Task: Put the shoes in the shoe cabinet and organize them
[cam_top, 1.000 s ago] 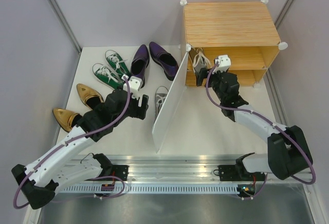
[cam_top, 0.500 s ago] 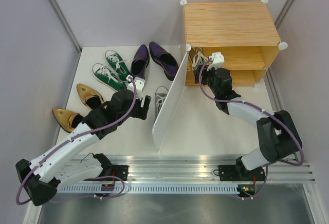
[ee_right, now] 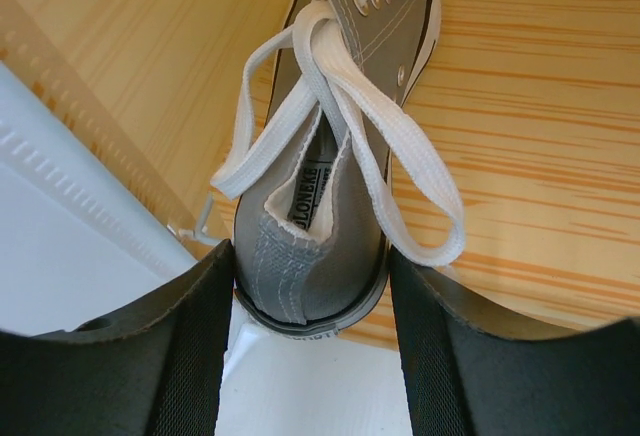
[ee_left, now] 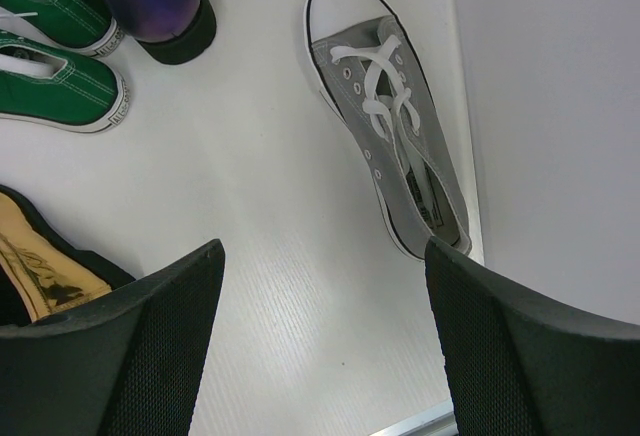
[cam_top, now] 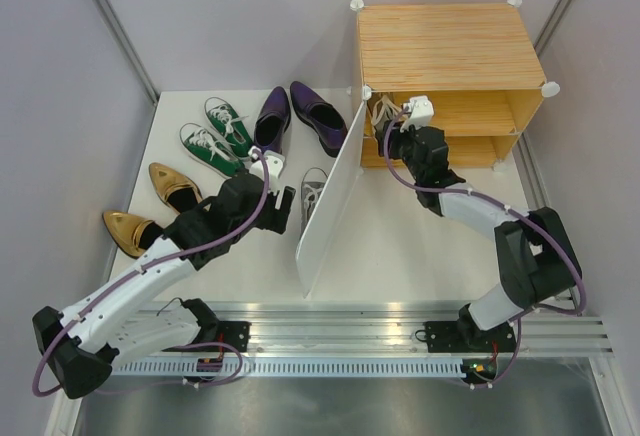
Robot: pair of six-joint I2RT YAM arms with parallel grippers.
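At the mouth of the shoe cabinet (cam_top: pixel 440 46), the right claw (ee_right: pixel 310 291) is clenched on the heel of the shelved grey sneaker (ee_right: pixel 375 41); both pads press against the heel's sides. The sneaker points away from the claw, sole down on a bamboo-grain shelf (ee_right: pixel 520 106). It is the shelf of the upper compartment. Its toe is cut off at the top edge of the wrist view. From above, the claw and the cabinet top hide part of it. It is grey canvas with a white sole rim, loose white laces trailing over the collar, and a small printed tongue label, only partly readable.

Over the tabletop (cam_top: pixel 400 246), the left claw (ee_left: pixel 325 256) hangs released, jaws wide, grasping nothing. The loose grey sneaker (ee_left: pixel 395 146) lies below and beyond its fingertips, just beside the door panel, apart from the claw.

Further left lie the green sneakers (cam_top: pixel 215 136), the purple dress shoes (cam_top: pixel 295 114) and the gold pointed shoes (cam_top: pixel 150 206).
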